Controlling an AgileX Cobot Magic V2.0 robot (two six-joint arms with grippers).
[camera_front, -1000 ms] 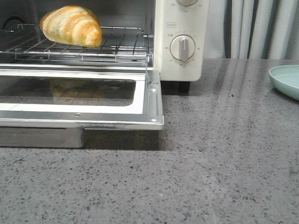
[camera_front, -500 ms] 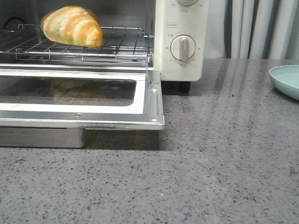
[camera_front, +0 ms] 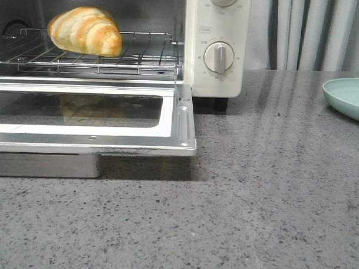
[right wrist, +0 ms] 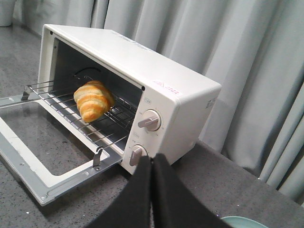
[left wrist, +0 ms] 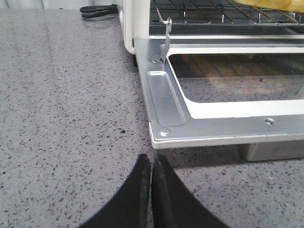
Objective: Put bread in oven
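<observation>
Bread (camera_front: 86, 30) resting on oven (right wrist: 156, 90) wire rack; door down. Left gripper (left wrist: 151, 164), right gripper (right wrist: 152, 166) — both closed, empty; best kept clear, prob. nudging door shut next.

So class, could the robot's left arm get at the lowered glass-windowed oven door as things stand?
Probably yes: the shut left gripper sits just before the cream-white oven's open door, with only bare grey countertop between them.

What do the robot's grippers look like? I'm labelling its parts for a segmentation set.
Only the fingers show. The left gripper and right gripper each have two smooth matte-black fingers, broad at the base, curving inward to narrow tips. No cables, markings or arm links are visible.
</observation>
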